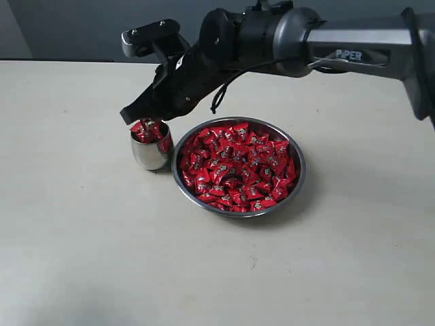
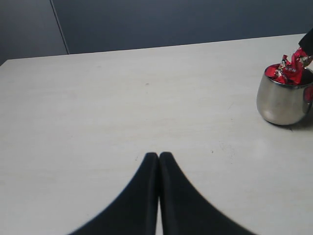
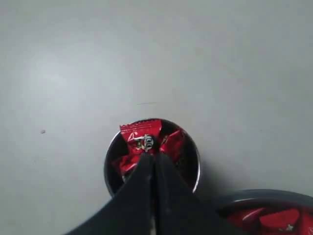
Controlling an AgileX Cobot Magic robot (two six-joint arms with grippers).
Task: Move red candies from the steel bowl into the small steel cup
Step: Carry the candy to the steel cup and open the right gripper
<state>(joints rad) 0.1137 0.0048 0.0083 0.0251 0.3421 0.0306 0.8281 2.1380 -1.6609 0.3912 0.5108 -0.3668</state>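
Black arm (image 1: 272,34) reaches down past the bowl (image 1: 303,170); the right gripper (image 3: 152,157) pinches one candy (image 3: 139,136) above the cup (image 1: 151,155). Left gripper (image 2: 159,155): pressed together above the table (image 2: 98,107).

A pale, matte table (image 1: 81,265) fills the frame. The wide steel bowl (image 1: 303,170) rests just right of centre. The small steel cup (image 1: 151,156) stands upright just beside the bowl's left rim; contact is unclear.
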